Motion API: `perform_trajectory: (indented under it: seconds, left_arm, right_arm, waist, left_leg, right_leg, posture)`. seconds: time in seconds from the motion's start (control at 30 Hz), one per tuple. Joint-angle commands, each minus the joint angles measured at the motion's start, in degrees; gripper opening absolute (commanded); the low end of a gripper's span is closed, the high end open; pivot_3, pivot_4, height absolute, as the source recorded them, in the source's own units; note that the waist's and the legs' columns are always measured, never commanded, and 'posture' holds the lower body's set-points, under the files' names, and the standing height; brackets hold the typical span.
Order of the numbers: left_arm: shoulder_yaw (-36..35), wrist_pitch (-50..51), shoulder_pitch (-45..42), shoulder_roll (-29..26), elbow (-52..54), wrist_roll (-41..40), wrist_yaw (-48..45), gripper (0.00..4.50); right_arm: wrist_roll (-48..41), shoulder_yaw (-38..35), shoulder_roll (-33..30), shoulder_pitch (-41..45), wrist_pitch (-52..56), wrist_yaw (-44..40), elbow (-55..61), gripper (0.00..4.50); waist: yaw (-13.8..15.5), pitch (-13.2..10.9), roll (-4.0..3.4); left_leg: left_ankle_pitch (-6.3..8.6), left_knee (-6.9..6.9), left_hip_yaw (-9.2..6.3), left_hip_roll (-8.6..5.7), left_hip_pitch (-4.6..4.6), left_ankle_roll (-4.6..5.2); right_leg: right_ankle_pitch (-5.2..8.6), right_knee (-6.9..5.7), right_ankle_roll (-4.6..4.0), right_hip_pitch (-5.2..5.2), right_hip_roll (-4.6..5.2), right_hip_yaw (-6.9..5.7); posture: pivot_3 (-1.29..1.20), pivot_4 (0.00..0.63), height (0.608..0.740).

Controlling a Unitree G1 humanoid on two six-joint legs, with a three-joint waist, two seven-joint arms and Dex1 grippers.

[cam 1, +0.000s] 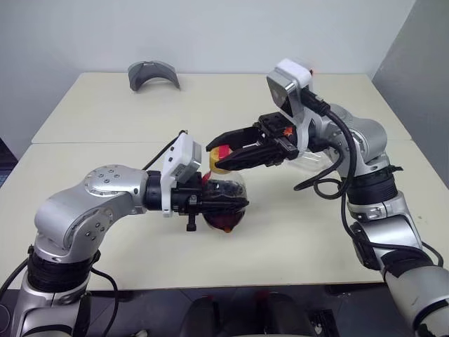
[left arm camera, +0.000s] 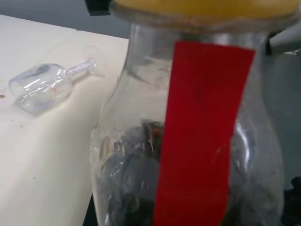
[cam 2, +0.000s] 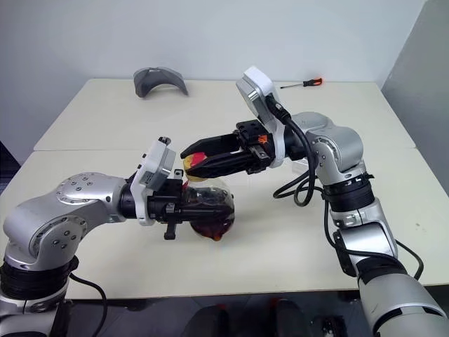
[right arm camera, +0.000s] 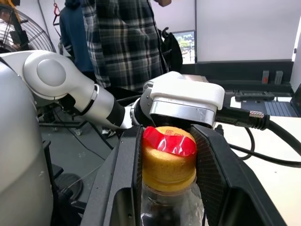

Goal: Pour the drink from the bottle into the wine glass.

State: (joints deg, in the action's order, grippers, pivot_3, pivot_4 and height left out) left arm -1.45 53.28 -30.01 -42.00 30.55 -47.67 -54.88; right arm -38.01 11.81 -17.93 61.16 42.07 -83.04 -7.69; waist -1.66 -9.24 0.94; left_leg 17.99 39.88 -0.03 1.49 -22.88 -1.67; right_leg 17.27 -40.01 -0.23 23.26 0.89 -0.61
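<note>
Left gripper (cam 1: 228, 202) is clamped round the belly of the bottle (cam 1: 226, 203), holding it upright above the table (cam 1: 280, 239) near the middle of the head view, with the dark drink (cam 1: 223, 221) pooled in the bottom. From two o'clock the right gripper (cam 1: 219, 156) reaches in level, its two fingers flanking the yellow cap (cam 1: 218, 165) and the red tag; whether they press on the cap I cannot tell. Behind the right forearm, at three o'clock of the bottle, the glass (cam 1: 309, 163) lies on the table, largely hidden by the arm and its cables. A grey curved piece (cam 1: 153, 74) rests at the far edge, eleven o'clock.

Right eye view adds a screwdriver (cam 2: 302, 83) with a red handle at the far edge, about one o'clock.

Left wrist view looks close onto the bottle wall and red tag strip (left arm camera: 200, 132), and gives the clearest sight of the glass, toppled on its side on the table.

Right wrist view has the cap between the fingers (right arm camera: 214, 174), and a person in a checked shirt (right arm camera: 122, 42) standing beyond, beside a fan (right arm camera: 16, 33).
</note>
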Motion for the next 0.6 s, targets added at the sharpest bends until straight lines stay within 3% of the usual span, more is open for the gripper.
perform_trajectory:
  seconds: [0.03,0.17,0.37,0.6]
  left_arm:
    - [-0.87,-1.72,-0.81,0.04,1.65,-1.38,0.06,1.14]
    - [-0.96,-2.99,1.82,-0.58,0.68,0.09,0.34,1.14]
    - [-1.61,-6.77,5.60,-0.65,-2.93,4.91,2.64,1.14]
    - [0.58,-12.72,3.54,1.38,-10.91,10.95,2.65,1.14]
  right_arm:
    - [0.56,0.15,-0.01,0.51,0.43,0.78,0.81,2.97]
    - [0.31,-1.92,-1.77,-0.48,1.68,4.45,3.40,4.41]
    - [-1.40,-8.17,-3.96,-6.86,6.65,18.21,13.51,4.50]
    - [3.04,-8.64,-0.07,-10.32,4.47,33.61,18.06,4.50]
  waist:
    - [-0.02,-0.02,-0.03]
    - [0.02,-0.02,-0.03]
    - [0.12,-0.02,-0.02]
    - [0.04,-0.02,-0.03]
  left_leg:
    - [0.00,-0.01,0.02,0.00,0.00,-0.01]
    - [-0.10,0.00,0.02,-0.02,-0.02,-0.18]
    - [-0.09,0.00,0.02,-0.02,-0.02,-0.17]
    - [-0.01,-0.02,0.03,0.00,0.00,-0.02]
  right_leg:
    - [0.00,-0.01,0.00,0.01,0.00,0.01]
    - [0.00,0.01,0.00,0.01,0.02,0.02]
    - [0.00,0.01,0.00,0.00,0.02,0.02]
    - [0.00,-0.01,0.00,0.01,0.00,0.02]
  posture:
    - [0.00,0.150,0.740]
    - [0.00,0.150,0.740]
    - [0.00,0.150,0.740]
    - [0.00,0.150,0.740]
